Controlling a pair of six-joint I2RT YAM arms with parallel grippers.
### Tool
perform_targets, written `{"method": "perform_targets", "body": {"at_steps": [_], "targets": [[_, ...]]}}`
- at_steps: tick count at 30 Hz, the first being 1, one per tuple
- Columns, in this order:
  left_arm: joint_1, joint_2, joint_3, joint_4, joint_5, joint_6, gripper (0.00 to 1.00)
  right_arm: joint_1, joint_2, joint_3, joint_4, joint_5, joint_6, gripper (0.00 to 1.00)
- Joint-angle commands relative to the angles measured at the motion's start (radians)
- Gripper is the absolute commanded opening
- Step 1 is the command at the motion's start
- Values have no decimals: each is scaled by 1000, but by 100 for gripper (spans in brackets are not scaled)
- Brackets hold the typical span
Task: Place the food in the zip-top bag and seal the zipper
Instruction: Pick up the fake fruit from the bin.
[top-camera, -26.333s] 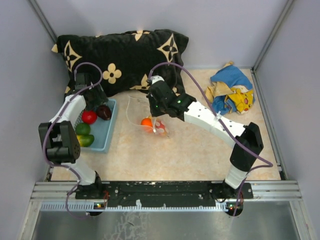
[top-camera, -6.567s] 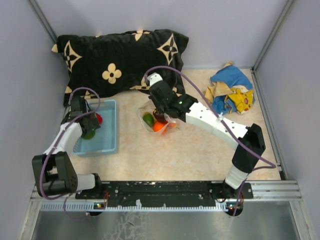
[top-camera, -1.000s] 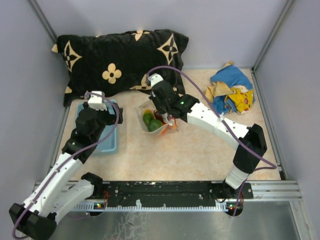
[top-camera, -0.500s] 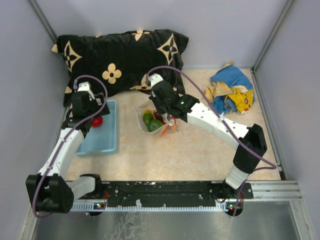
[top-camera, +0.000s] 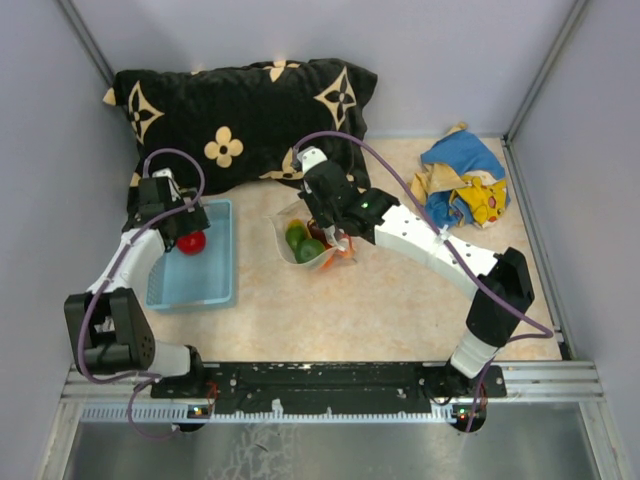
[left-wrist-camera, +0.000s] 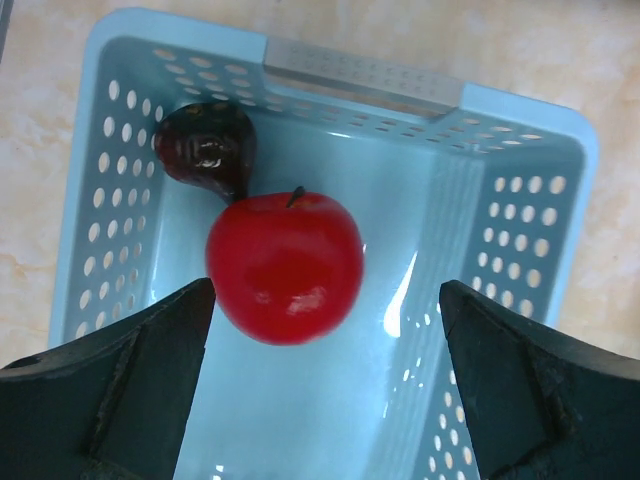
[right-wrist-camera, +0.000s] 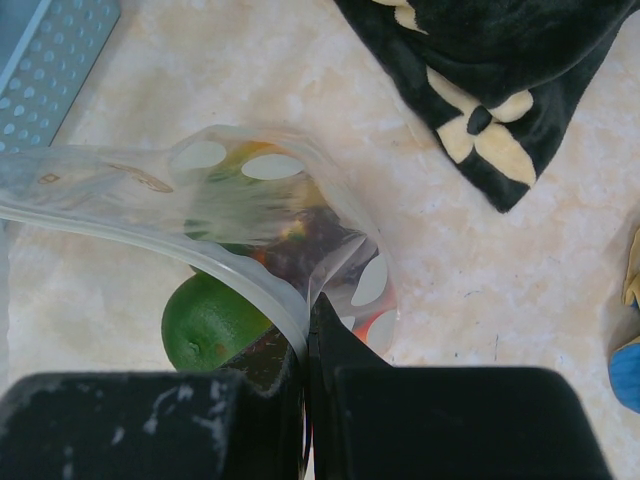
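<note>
Pickup resumes: left tool (left-wrist-camera: 325, 340) is back over light blue plastic basket (left-wrist-camera: 520, 200), fingers wide astride red toy apple (left-wrist-camera: 285, 265). Right tool (right-wrist-camera: 305, 350) pinches clear zip-top bag (right-wrist-camera: 230, 200) by its rim, part-filled, on surface (top-camera: 380, 300).

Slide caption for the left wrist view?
Open left end effector above red apple and dark fruit in blue basket.
</note>
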Motion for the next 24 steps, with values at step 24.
{"method": "perform_targets", "body": {"at_steps": [24], "targets": [[128, 320, 151, -98, 216, 39, 92, -7, -79, -7, 47, 15, -2, 0]]}}
